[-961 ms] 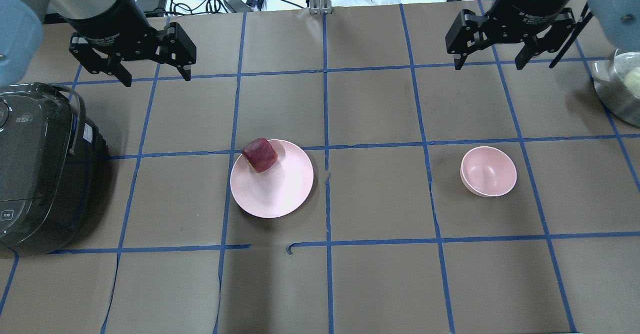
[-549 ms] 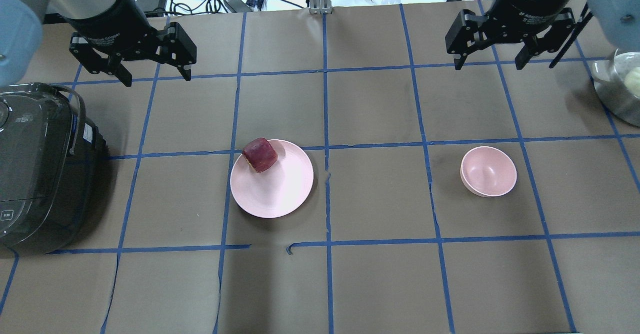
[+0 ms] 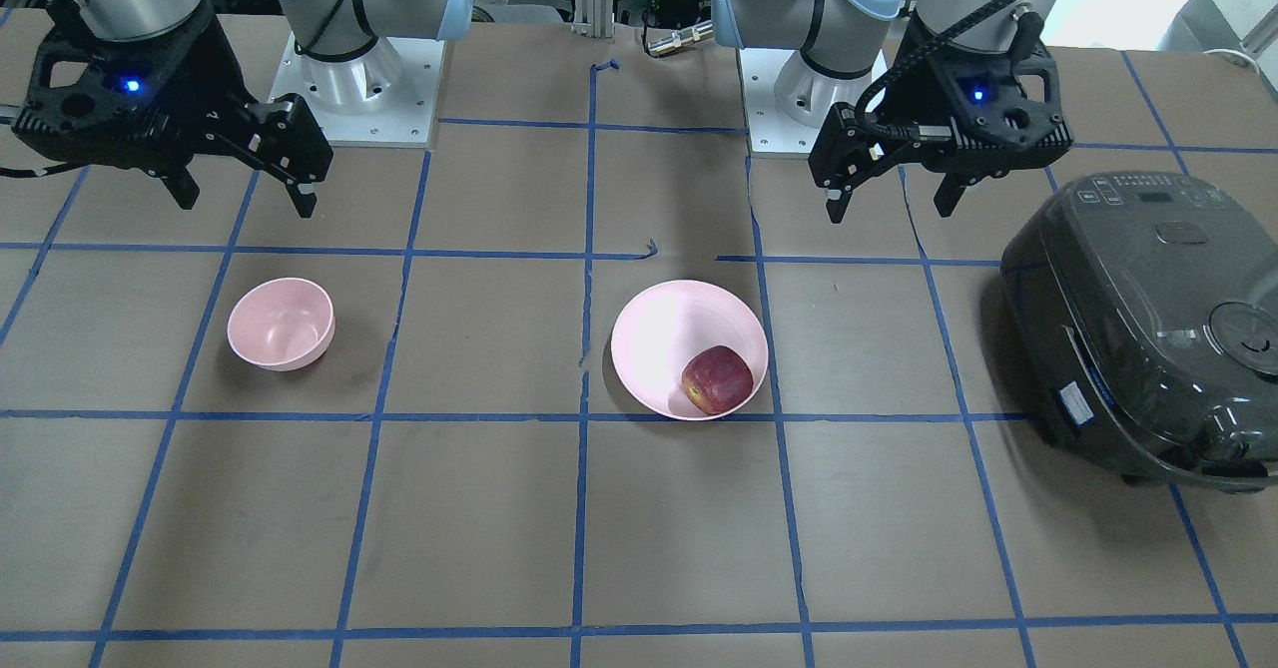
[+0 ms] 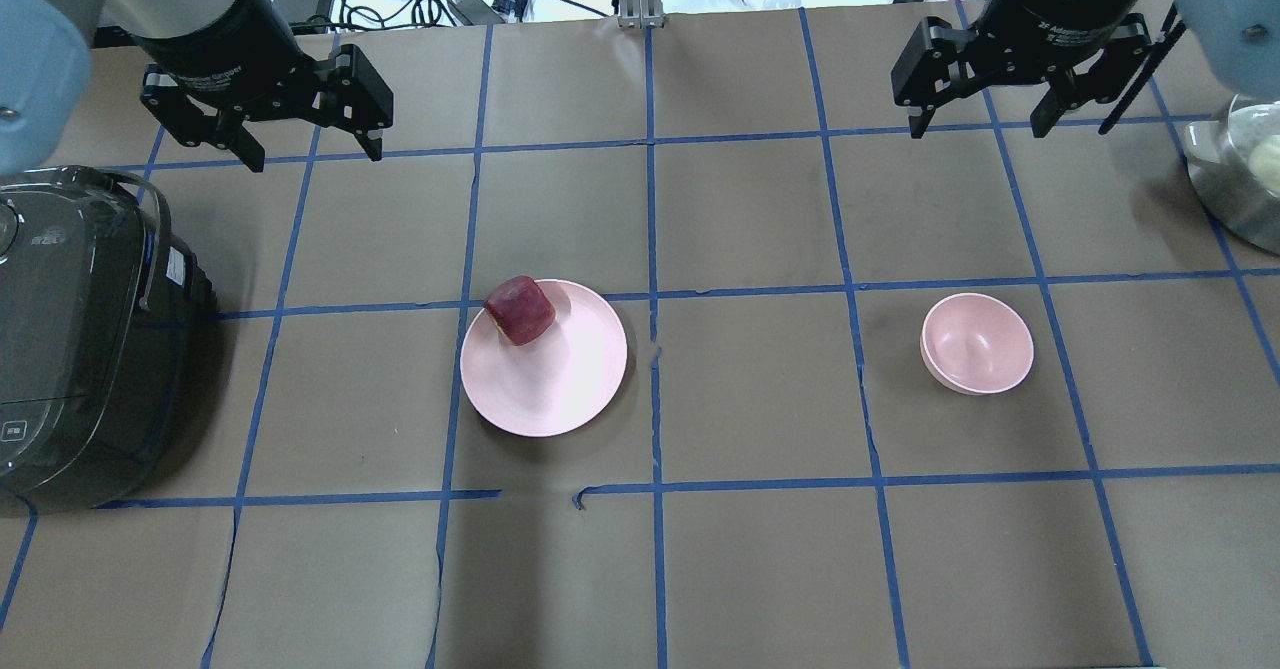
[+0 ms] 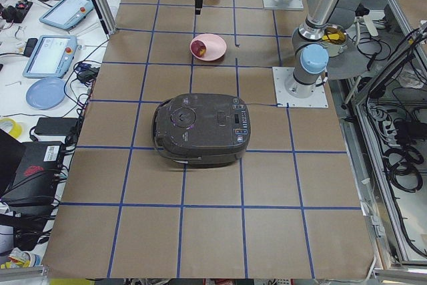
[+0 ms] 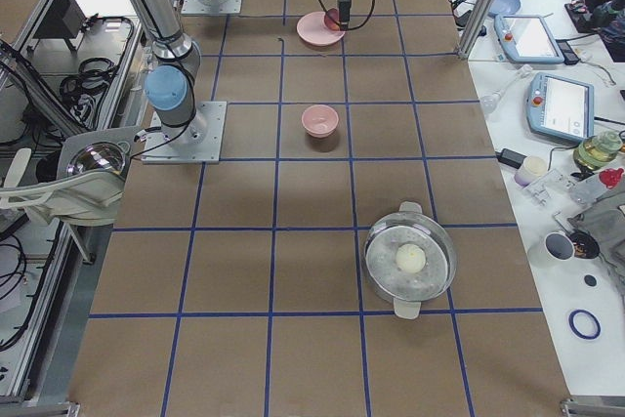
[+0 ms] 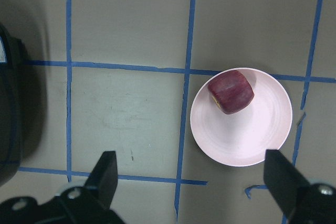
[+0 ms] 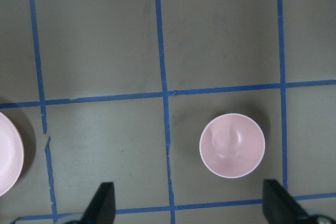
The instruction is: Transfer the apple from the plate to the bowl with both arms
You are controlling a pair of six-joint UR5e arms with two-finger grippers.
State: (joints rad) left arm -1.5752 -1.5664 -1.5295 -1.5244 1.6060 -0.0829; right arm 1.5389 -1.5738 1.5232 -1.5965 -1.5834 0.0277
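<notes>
Below and rightward of left pincer (image 4: pixel 315 159), spread empty: apple (image 4: pixel 519 310) on plate (image 4: pixel 560 389) rim; right pincer (image 4: pixel 977 134), also spread, farther off, by bowl (image 4: pixel 978 341).

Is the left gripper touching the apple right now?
Apart. The overhead view shows bare table between the open left gripper and the apple on the plate.

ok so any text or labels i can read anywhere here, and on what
Nothing reads clearly.
White print above the left gripper and the right gripper: too blurred to read.
Panel marks on the rice cooker and its white sticker: too small to read.
</notes>
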